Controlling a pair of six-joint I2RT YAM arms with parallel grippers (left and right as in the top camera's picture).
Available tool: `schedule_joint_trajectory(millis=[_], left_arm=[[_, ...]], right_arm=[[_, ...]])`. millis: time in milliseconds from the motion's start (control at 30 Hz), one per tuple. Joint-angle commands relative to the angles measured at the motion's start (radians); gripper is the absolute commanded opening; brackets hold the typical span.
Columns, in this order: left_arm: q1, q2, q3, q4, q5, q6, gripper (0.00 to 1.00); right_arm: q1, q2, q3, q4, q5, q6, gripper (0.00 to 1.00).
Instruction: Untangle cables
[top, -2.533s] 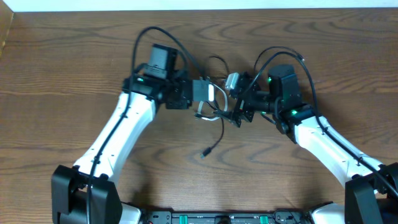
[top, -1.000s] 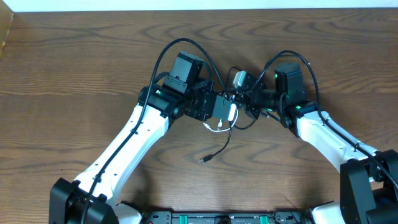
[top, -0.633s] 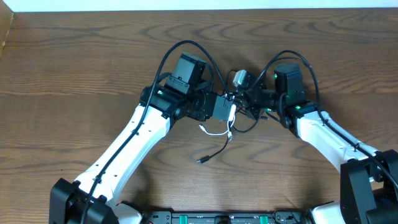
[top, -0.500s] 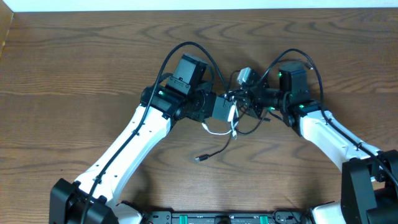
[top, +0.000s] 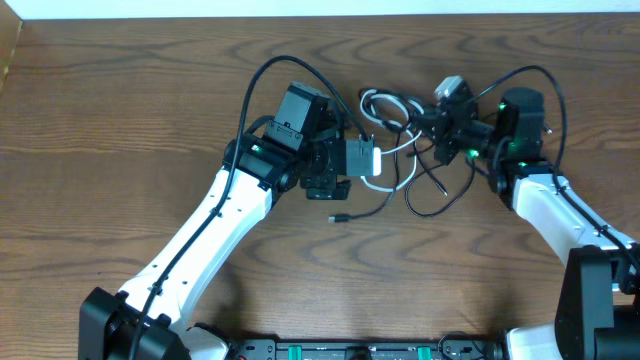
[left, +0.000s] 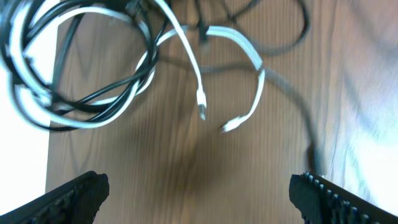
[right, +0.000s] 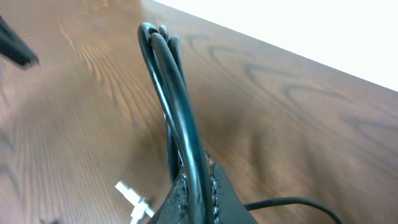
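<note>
The left arm stretches from the near edge toward the middle of the tabletop (top: 120, 120), wrist level. The left claw (left: 199, 198) is spread wide and empty (bare wood shows between its fingertips). The right arm reaches in from the opposite side, and the right claw (right: 194, 186) is pinched tight on a loop of black cables (right: 176, 93). The white cable (left: 201, 102) lies tangled between both claws.

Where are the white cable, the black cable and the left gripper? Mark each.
White cable (left: 194, 74): left wrist view, strand just above its plug.
Black cable (right: 176, 102): right wrist view, middle of the upright loop.
Left gripper (left: 199, 190): left wrist view, midway between its open fingertips.
</note>
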Motion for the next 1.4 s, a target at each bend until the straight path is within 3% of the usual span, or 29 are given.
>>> schedule_joint_trajectory(millis=[0, 100, 400, 567, 833, 967, 1167, 1367], left_arm=[[0.002, -0.019, 0.003, 0.055, 0.199, -0.168, 0.98], [0.002, -0.019, 0.003, 0.15, 0.282, -0.308, 0.98], [0.026, -0.024, 0.003, 0.386, 0.293, -0.778, 0.98], [0.071, -0.051, 0.003, 0.456, 0.397, -0.836, 0.98], [0.106, -0.066, 0.003, 0.562, 0.397, -0.966, 0.98], [0.106, -0.066, 0.003, 0.627, 0.439, -0.974, 0.98], [0.106, -0.066, 0.003, 0.669, 0.44, -0.974, 0.98], [0.1, -0.066, 0.003, 0.653, 0.51, -0.974, 0.98]], right_arm=[[-0.029, 0.005, 0.003, 0.076, -0.149, 0.129, 0.01], [-0.041, 0.005, 0.003, 0.159, -0.24, 0.175, 0.01], [-0.085, 0.005, 0.003, 0.388, -0.352, 0.334, 0.01], [-0.124, 0.005, 0.003, 0.552, -0.353, 0.476, 0.01], [-0.131, 0.005, 0.003, 0.96, -0.382, 0.822, 0.01], [-0.129, 0.005, 0.003, 1.11, -0.383, 0.982, 0.01], [-0.124, 0.005, 0.003, 1.221, -0.386, 1.122, 0.01], [-0.079, 0.005, 0.003, 1.24, -0.448, 1.133, 0.01]])
